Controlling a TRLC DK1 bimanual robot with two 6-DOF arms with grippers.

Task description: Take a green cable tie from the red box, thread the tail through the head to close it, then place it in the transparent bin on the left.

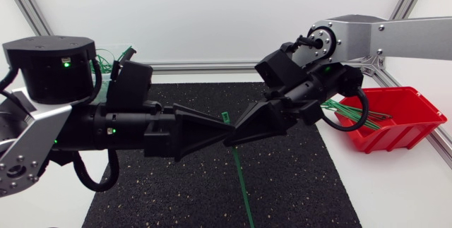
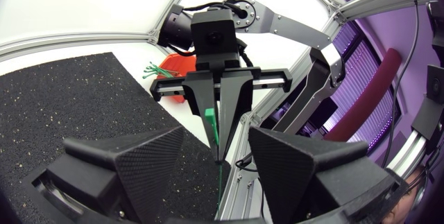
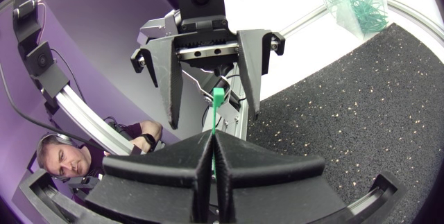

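The tail of a green cable tie [image 1: 241, 182] runs over the black mat [image 1: 304, 186] toward its near edge. Above the mat's middle the two arms meet tip to tip. The right gripper [image 3: 211, 139] is pinched tight on the tie, whose head [image 3: 218, 99] sticks up just past its fingertips. The left gripper [image 3: 212, 118] is spread wide, one finger on each side of that head, neither touching it. At the table's right edge sits the red box [image 1: 417, 111] holding more green ties [image 1: 353, 108]. The transparent bin [image 3: 357, 5] stands beyond the mat's far left corner.
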